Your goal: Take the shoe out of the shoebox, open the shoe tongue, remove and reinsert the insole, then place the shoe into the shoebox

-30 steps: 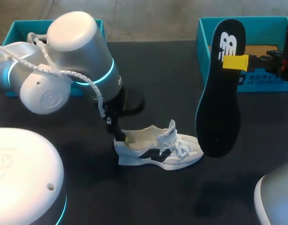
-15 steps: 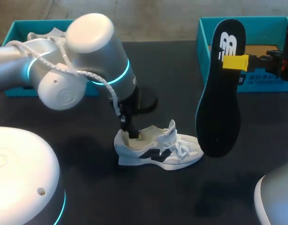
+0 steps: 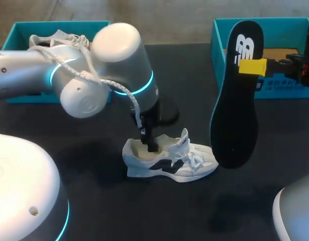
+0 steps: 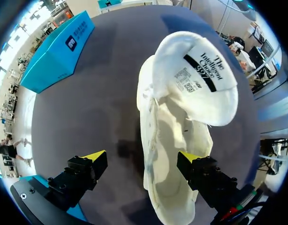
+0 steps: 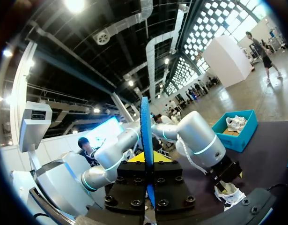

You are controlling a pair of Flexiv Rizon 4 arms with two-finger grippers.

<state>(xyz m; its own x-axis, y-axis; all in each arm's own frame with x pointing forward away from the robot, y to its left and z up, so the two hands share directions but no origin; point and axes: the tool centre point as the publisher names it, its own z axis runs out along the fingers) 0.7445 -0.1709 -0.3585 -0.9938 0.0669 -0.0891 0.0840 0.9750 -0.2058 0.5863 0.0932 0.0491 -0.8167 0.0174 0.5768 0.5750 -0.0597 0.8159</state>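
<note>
Reinsertion of the insole, most likely. Gripping that black insole by its edge in the right pincer, clamped on it and hanging it toe-down over the bench, beside the white shoe but not touching. Straddling the shoe's side wall with the left pincer, spread wide (one finger inside the collar, one outside, squeezing nothing). Advising: steadying the heel, clearing that inner finger first, then tilting the insole toe-first under the raised tongue and sliding it flat. Leaving the teal shoebox for last.
</note>
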